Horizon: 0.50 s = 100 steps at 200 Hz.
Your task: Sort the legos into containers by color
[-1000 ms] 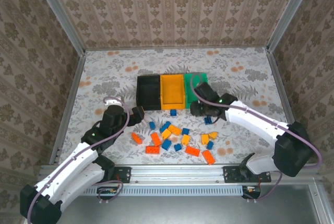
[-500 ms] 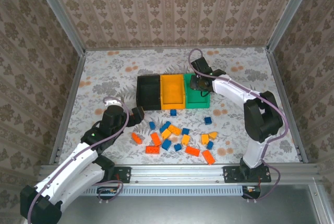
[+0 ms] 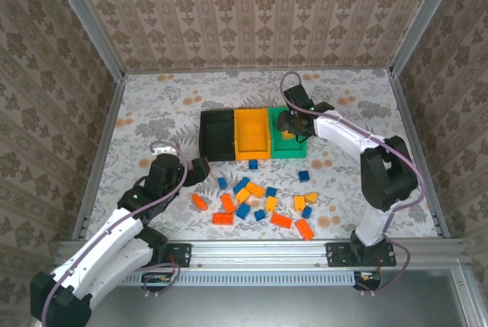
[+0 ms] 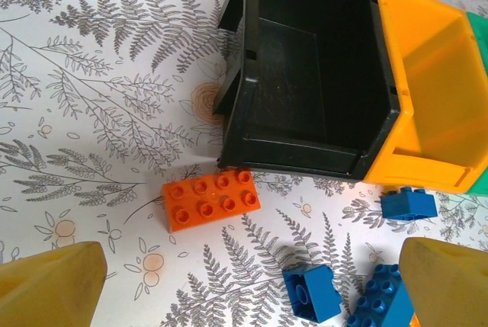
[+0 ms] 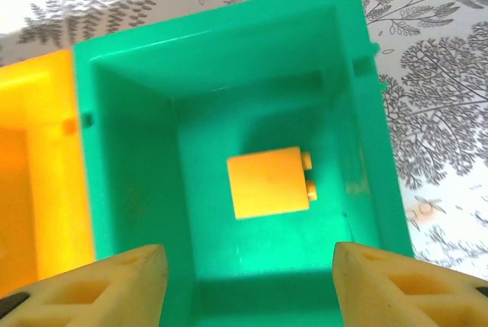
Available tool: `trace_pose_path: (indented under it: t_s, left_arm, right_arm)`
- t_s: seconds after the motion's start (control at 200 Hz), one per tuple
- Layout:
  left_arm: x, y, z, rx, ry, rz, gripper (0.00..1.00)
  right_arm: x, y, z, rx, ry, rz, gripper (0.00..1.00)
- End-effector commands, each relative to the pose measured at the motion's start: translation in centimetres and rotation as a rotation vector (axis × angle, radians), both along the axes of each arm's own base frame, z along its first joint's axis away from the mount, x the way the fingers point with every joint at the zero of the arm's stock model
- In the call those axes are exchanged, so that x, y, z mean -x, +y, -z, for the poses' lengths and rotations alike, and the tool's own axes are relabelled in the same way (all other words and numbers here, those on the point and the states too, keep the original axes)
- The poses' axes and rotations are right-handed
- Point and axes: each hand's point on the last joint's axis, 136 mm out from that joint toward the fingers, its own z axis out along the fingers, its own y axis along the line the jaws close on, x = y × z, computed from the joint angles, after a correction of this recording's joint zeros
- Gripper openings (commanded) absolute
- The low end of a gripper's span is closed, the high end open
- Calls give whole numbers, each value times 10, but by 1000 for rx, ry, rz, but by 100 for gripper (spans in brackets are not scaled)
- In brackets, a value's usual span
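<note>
One yellow brick point(image 5: 268, 182) lies in the green bin point(image 5: 130, 152) under the right gripper point(image 5: 244, 258), parted and empty; release looks done, fetch another next.

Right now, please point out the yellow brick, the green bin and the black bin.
yellow brick point(image 5: 267, 184), right wrist view, its flat side.
green bin point(image 5: 130, 190), right wrist view, left inner wall.
black bin point(image 4: 301, 79), left wrist view, bare floor.

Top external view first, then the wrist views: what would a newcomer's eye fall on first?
The bright row of bins mid-table: black, orange, green. In front of it, nearer the arms, lies a scatter of blue, red-orange and yellow legos. The right gripper hangs open over the green bin, where one yellow brick lies on its side.
</note>
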Motion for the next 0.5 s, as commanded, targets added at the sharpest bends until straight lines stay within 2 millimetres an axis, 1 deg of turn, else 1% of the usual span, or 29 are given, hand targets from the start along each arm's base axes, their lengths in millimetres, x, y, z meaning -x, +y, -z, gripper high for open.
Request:
trace_pose_path:
  t_s: [0.0, 0.055, 0.06, 0.135, 0.17, 0.285, 0.365, 0.43, 0.495]
  left_arm:
    - [-1, 1, -14, 12, -27, 2, 100]
    - [0, 3, -13, 15, -24, -2, 100]
    - [0, 3, -13, 17, -25, -2, 100]
    - [1, 4, -10, 20, -21, -5, 100]
    - [1, 5, -9, 21, -20, -9, 100]
    - [1, 5, -5, 32, -14, -14, 100]
    - [0, 5, -6, 40, -15, -13, 100]
    - [0, 4, -6, 43, -14, -11, 100]
    - [0, 4, -6, 43, -9, -8, 100]
  right_arm:
    - [45, 9, -15, 5, 22, -94, 61]
    - [65, 12, -12, 17, 43, -136, 61]
    - [70, 12, -10, 21, 51, -147, 61]
    - [100, 16, -3, 35, 92, -200, 62]
    - [117, 19, 3, 40, 115, -232, 62]
    - [159, 31, 24, 40, 198, -308, 63]
    - [182, 48, 37, 41, 235, -379, 64]
    - [194, 58, 44, 56, 250, -418, 64]
    - [202, 67, 50, 66, 257, -439, 65]
